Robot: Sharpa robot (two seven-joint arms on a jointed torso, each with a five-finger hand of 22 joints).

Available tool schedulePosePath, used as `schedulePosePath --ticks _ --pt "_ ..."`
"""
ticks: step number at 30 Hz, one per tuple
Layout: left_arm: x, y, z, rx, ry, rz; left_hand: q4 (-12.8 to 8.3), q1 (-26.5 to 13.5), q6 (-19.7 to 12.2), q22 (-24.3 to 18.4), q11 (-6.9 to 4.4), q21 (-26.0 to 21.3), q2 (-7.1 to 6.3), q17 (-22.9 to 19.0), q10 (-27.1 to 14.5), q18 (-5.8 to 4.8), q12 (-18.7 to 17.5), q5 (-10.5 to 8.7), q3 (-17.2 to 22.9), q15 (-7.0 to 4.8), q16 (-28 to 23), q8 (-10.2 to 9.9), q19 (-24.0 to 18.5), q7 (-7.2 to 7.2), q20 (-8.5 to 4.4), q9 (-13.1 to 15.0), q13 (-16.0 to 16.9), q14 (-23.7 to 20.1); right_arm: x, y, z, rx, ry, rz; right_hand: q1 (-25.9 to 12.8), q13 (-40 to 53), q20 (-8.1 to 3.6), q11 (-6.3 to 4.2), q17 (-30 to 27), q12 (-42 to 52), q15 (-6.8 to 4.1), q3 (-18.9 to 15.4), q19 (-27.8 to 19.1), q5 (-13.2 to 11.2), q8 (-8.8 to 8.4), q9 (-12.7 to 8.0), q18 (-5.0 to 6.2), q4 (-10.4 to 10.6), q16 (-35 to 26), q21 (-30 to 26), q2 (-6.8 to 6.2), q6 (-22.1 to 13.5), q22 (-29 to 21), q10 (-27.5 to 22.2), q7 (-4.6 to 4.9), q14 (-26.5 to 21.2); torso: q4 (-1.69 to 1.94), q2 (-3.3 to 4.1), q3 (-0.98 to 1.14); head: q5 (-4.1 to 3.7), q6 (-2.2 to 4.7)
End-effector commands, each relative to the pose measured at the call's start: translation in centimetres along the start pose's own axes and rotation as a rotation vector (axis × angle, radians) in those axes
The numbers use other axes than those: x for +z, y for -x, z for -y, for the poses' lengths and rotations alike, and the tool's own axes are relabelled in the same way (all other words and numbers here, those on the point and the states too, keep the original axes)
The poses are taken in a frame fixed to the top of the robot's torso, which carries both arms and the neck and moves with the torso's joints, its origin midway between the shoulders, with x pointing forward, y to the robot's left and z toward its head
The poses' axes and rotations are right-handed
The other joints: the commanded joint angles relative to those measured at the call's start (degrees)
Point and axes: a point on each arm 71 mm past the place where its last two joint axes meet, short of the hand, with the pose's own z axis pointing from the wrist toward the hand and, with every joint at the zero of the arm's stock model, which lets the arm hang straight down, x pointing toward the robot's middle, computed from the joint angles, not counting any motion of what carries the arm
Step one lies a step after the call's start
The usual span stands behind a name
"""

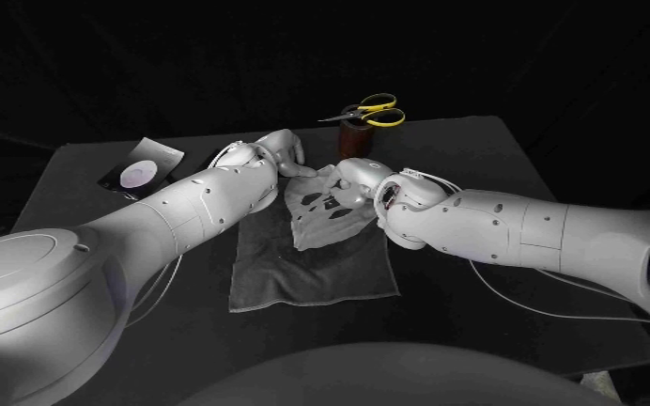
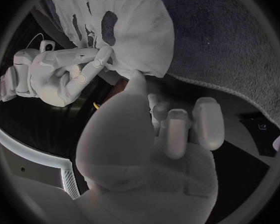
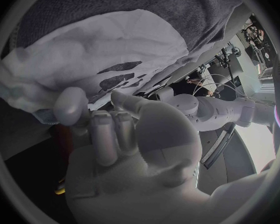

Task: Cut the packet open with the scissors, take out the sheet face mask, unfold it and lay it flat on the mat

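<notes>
The left hand (image 1: 260, 155) and right hand (image 1: 362, 180) are each pinching a far corner of the mask (image 1: 325, 216), which is draping nearward over the mat's (image 1: 318, 279) far half.

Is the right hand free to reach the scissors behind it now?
Probably not yet. The right hand holds the mask together with the left hand; nothing stands between it and the scissors, but it must let go first.
</notes>
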Motion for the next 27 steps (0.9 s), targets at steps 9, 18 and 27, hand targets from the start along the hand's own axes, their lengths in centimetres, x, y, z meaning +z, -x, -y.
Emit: schedulePosePath --ticks 9,18,27 --pt "-0.03 -0.2 0.1 0.034 0.033 -0.011 0.0 0.5 0.0 2.5 -0.27 0.4 0.95 10.4 1.0 -0.56 0.3 0.09 -1.4 -0.72 0.3 1.3 0.4 -0.68 -0.4 1.1 0.8 4.0 -0.06 -0.28 0.11 -0.018 -0.01 -0.025 -0.5 14.3 -0.03 0.35 15.1 0.0 0.09 0.3 -0.5 0.1 0.12 0.0 0.98 0.1 0.2 -0.3 -0.26 -0.1 6.3 5.7 0.41 6.2 0.01 0.07 -0.01 -0.08 -0.13" --pt "0.03 0.12 -0.06 0.031 0.044 0.026 -0.2 4.8 0.0 3.2 -0.82 1.0 5.33 11.3 2.3 -0.75 0.3 0.16 1.3 -1.23 0.4 1.2 1.0 -1.22 -0.91 1.6 1.9 4.4 -0.08 -0.25 0.14 -0.02 -0.012 -0.024 -0.5 14.3 -0.03 0.38 15.1 0.0 0.12 0.4 -0.5 0.1 0.17 0.1 0.98 0.1 0.2 -0.3 -0.31 0.0 6.3 5.7 0.43 6.2 -0.01 0.14 0.03 -0.15 -0.11" --pt "0.11 0.46 -0.39 0.019 0.061 0.058 0.1 6.0 0.3 3.6 -1.05 1.3 6.99 12.1 3.1 -0.88 0.1 0.16 3.3 -1.47 0.5 0.3 1.4 -1.42 -1.18 1.3 2.5 4.7 -0.1 -0.23 0.17 -0.022 -0.013 -0.025 -0.5 14.3 -0.03 0.4 15.1 0.0 0.14 0.5 -0.5 0.1 0.23 0.1 0.99 0.2 0.2 -0.4 -0.36 0.1 6.2 5.7 0.46 6.2 -0.02 0.09 0.07 -0.29 -0.18"
